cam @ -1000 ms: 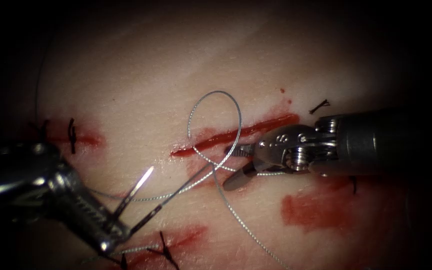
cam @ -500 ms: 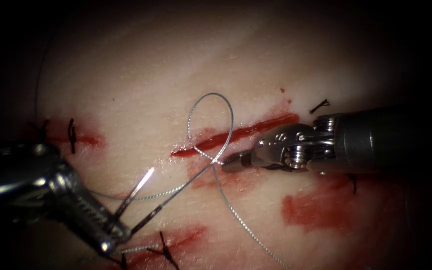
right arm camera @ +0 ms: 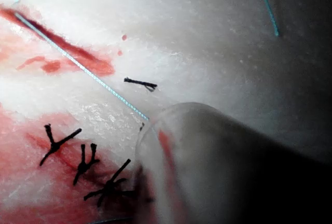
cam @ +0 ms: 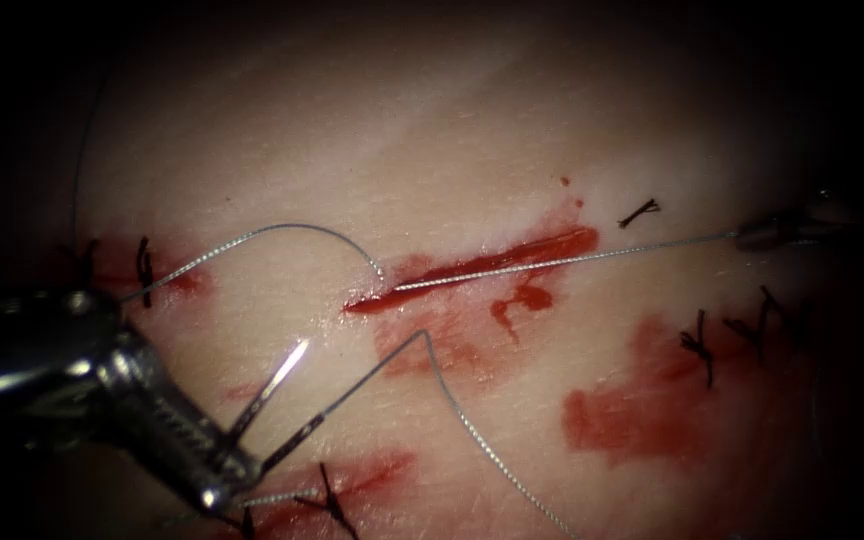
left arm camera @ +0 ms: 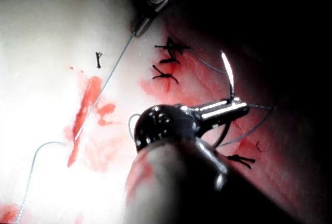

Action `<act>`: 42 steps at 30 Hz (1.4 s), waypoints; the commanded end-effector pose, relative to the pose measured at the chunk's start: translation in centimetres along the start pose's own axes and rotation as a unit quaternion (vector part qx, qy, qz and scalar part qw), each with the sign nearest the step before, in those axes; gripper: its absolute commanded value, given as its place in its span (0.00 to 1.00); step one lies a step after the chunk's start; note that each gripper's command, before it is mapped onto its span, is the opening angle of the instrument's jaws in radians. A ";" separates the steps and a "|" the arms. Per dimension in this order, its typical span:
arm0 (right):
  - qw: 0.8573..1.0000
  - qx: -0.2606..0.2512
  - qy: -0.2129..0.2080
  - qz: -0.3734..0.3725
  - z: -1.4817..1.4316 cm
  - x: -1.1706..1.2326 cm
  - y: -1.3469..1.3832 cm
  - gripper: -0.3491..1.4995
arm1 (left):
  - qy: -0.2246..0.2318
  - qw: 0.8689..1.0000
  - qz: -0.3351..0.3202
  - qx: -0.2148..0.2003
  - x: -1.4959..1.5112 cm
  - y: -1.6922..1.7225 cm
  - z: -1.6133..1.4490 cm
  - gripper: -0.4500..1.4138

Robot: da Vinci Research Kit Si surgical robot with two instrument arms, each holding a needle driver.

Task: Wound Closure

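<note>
My left tool [cam: 239, 455] reaches in from the lower left with its jaws shut on the curved needle [cam: 277, 380] around mid-curve. The needle is out of the tissue, left of the cut [cam: 492, 262], with its bright tip raised. My right tool [cam: 764, 236] is far to the right of the cut, shut on the thread [cam: 572, 260], which runs taut from the cut's left end to its jaws. In the left wrist view, the left tool [left arm camera: 237, 108] holds the needle [left arm camera: 228, 76] and the right tool [left arm camera: 139, 28] grips the thread [left arm camera: 111, 76]. The thread [right arm camera: 78, 64] also crosses the right wrist view.
Another length of thread [cam: 252, 235] arcs from the left edge into the cut's left end; a third [cam: 482, 450] trails from the needle's tail toward the bottom edge. Black knotted stitches [cam: 700, 347] sit at the right, left [cam: 142, 268] and bottom [cam: 329, 497]. Red fluid [cam: 632, 415] smears the tissue [cam: 402, 130].
The right tool's jaws shut on the thread loop beside the cut, then drew far to the right, pulling the loop out into a taut line. The left tool and needle stayed put.
</note>
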 end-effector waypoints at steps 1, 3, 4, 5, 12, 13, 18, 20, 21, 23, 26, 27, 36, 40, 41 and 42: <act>1.000 -0.005 -0.005 0.008 -0.02 -0.16 0.14 0.00 | 0.000 1.000 0.000 0.000 -0.03 -0.07 0.02 0.00; 0.999 -0.007 -0.009 0.034 -0.16 -0.41 0.27 0.00 | 0.000 1.000 0.000 0.000 -0.04 -0.06 0.02 0.00; 0.999 -0.010 -0.019 0.046 -0.24 -0.59 0.33 0.00 | 0.000 1.000 0.000 0.000 -0.04 -0.06 0.02 0.00; 0.998 -0.013 -0.026 0.052 -0.27 -0.67 0.36 0.00 | 0.000 1.000 0.000 0.000 -0.04 -0.06 0.02 0.00; 0.994 -0.031 -0.060 0.081 -0.53 -1.26 0.59 0.00 | -0.001 1.000 0.000 -0.001 -0.04 -0.06 0.02 0.00; 0.994 -0.034 -0.065 0.075 -0.57 -1.32 0.62 0.00 | -0.001 1.000 0.000 -0.001 -0.04 -0.06 0.02 0.00; 0.995 -0.043 -0.067 0.068 -0.60 -1.22 0.60 0.42 | -0.002 1.000 -0.001 -0.001 -0.04 -0.06 0.02 0.00; 0.996 -0.047 -0.045 0.058 -0.68 -1.02 0.53 0.72 | -0.001 1.000 -0.001 -0.001 -0.04 -0.06 0.02 0.00; 0.997 -0.049 -0.035 0.057 -0.73 -0.92 0.47 0.70 | -0.001 1.000 -0.001 -0.001 -0.04 -0.06 0.02 0.00; 0.996 -0.068 -0.024 0.044 -0.86 -0.51 0.25 0.21 | -0.001 1.000 -0.001 0.000 -0.04 -0.07 0.02 0.00; 0.996 -0.083 -0.032 0.006 -0.75 0.11 -0.07 0.59 | 0.001 1.000 -0.001 0.000 -0.04 -0.09 0.02 0.00; 0.996 -0.085 -0.029 -0.003 -0.68 0.26 -0.15 0.65 | 0.001 1.000 0.000 0.000 -0.05 -0.10 0.01 0.00; 0.992 0.035 0.102 -0.063 0.29 1.60 -1.21 0.61 | 0.000 1.000 0.000 0.000 -0.05 -0.10 0.02 0.00; 0.986 0.097 0.091 -0.098 0.69 1.81 -1.58 0.44 | -0.001 1.000 -0.001 0.000 -0.05 -0.10 0.02 0.00; 0.983 0.115 0.086 -0.110 0.83 1.86 -1.70 0.40 | -0.001 1.000 -0.001 0.000 -0.05 -0.10 0.02 0.00; 0.983 0.115 0.085 -0.115 0.90 1.87 -1.74 0.40 | -0.001 1.000 -0.001 0.000 -0.05 -0.10 0.02 0.00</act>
